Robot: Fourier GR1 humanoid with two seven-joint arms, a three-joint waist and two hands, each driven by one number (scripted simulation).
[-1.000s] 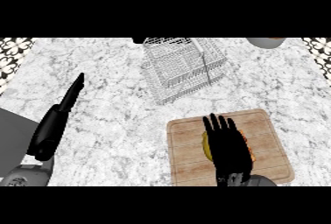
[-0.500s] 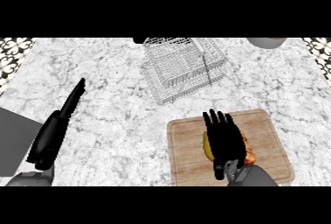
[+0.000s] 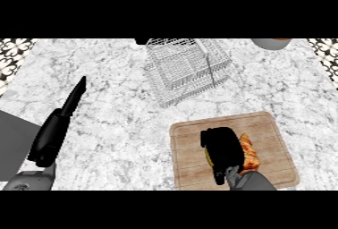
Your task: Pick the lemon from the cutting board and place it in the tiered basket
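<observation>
The wooden cutting board [image 3: 264, 127] lies at the lower right of the marble counter. My right hand [image 3: 221, 147] is on it with its fingers curled down over the lemon [image 3: 206, 155], of which only a thin yellow edge shows at the hand's left side. An orange-brown piece of food [image 3: 248, 152] lies on the board against the hand's right side. The wire tiered basket [image 3: 188, 67] stands at the top centre, beyond the board. My left hand [image 3: 56, 127] rests at the left with straight fingers pointing away, holding nothing.
A grey bowl [image 3: 271, 43] sits at the top right edge. A dark object [image 3: 141, 41] shows just left of the basket's top. A grey panel [image 3: 14, 132] fills the lower left corner.
My right hand's fingers, stretched flat over the lemon before, have curled down round it. The left hand has barely moved.
</observation>
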